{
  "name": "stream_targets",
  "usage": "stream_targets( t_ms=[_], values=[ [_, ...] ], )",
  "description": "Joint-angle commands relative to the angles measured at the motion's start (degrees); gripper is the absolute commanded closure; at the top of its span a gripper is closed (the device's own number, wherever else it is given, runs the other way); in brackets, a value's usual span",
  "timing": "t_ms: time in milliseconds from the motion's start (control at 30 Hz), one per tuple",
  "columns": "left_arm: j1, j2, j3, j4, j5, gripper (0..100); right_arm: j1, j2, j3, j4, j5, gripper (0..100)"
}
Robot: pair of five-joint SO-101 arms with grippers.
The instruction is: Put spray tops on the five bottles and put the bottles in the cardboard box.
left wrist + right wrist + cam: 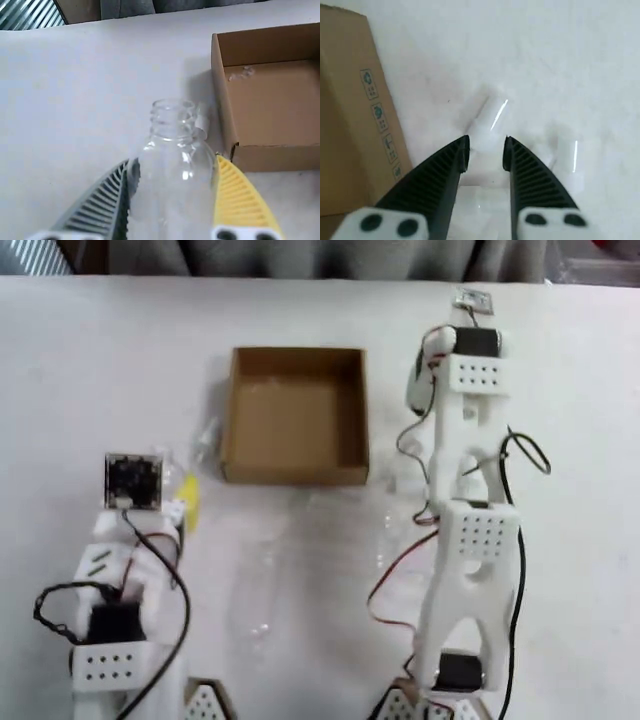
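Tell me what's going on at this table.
The left gripper holds a clear bottle with no spray top between its fingers, beside the cardboard box. The right gripper is down over clear plastic pieces lying on the table by the box's other side. No bottle seems to be in the box yet.

Seeing column of four small blue-green printed symbols (378, 112) on outer side wall of cardboard box (345, 125), each sitting inside own square frame, running one below another along wall. Looking like packaging handling marks, though proving too small and blurred for telling meaning. Making out no legible words or numbers.
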Motion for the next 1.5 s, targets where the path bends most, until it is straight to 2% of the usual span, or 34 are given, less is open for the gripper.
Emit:
stream_targets(
  t_ms=[0,167,467,1000,1167,1333,1467],
  values=[
    [-0.48,-1.10,-0.70,-1.41,-1.49,98,0.22,-0.92,-2.73,1.36,-2.29,90.3],
    [-0.31,-1.10,-0.62,-1.41,-1.58,98,-0.04,1.01,-2.29,1.36,-6.24,85.6],
    [-0.48,-1.10,-0.62,-1.32,-1.76,98,-1.98,5.14,-2.29,0.92,-9.76,86.1],
    [-0.48,-1.10,-0.62,-0.97,-1.76,98,-1.63,8.84,-2.11,-2.95,-9.76,86.5],
    [-0.48,-1.10,-0.62,-0.97,-1.76,98,-0.92,8.84,-2.11,-3.47,-9.67,96.4],
    [-0.48,-1.10,-0.62,-1.05,-1.76,98,-0.84,8.22,-2.29,-3.38,-7.65,97.4],
    [-0.57,-1.10,-0.62,-1.14,-1.76,98,0.57,5.05,-7.30,1.19,-5.63,98.1]
  ],
)
